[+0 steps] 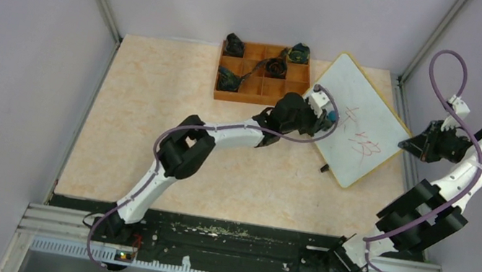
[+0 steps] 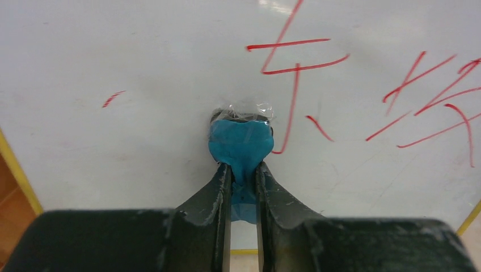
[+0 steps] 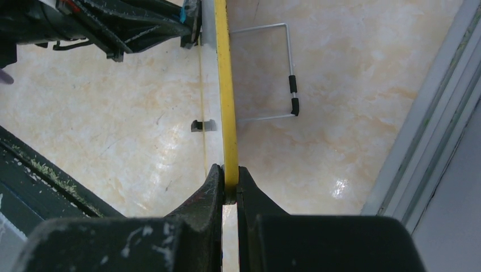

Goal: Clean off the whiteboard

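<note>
The whiteboard (image 1: 361, 122) lies tilted at the back right of the table, with red handwritten marks (image 1: 361, 142) on it. In the left wrist view the red marks (image 2: 295, 56) fill the upper right of the white surface (image 2: 113, 68). My left gripper (image 1: 328, 112) is shut on a blue eraser (image 2: 241, 141), whose tip presses on the board beside the marks. My right gripper (image 1: 413, 145) is shut on the board's yellow frame edge (image 3: 227, 102) at its right corner, seen edge-on in the right wrist view.
An orange compartment tray (image 1: 262, 74) with dark objects stands at the back, left of the board. A metal wire stand (image 3: 266, 73) shows under the board. Grey walls and aluminium posts close in the table.
</note>
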Robot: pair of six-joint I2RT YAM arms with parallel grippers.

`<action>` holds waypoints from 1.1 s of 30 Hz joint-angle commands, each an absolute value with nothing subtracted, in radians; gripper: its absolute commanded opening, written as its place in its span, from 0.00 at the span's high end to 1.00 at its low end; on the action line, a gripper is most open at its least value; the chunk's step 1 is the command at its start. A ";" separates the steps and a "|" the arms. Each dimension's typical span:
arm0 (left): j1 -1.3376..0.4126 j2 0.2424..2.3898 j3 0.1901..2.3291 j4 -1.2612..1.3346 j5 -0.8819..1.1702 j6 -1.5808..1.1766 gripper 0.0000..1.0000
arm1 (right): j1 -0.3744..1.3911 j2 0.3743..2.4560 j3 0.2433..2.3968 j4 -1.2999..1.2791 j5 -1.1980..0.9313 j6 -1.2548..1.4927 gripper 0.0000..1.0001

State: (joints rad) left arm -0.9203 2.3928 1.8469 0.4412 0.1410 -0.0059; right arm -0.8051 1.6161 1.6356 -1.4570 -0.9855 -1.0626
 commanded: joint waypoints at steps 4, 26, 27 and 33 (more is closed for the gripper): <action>-0.800 2.384 1.815 0.436 0.132 -0.044 0.99 | -0.754 1.600 1.586 -1.500 -0.893 -1.161 1.00; -0.869 2.418 2.026 0.370 0.154 -0.005 0.98 | -0.744 1.595 1.576 -1.500 -0.885 -1.157 1.00; -0.870 2.423 2.048 0.366 0.146 -0.002 0.98 | -0.743 1.593 1.576 -1.500 -0.885 -1.157 1.00; -0.834 2.494 2.168 0.285 0.127 -0.008 0.98 | -0.738 1.582 1.572 -1.500 -0.875 -1.158 1.00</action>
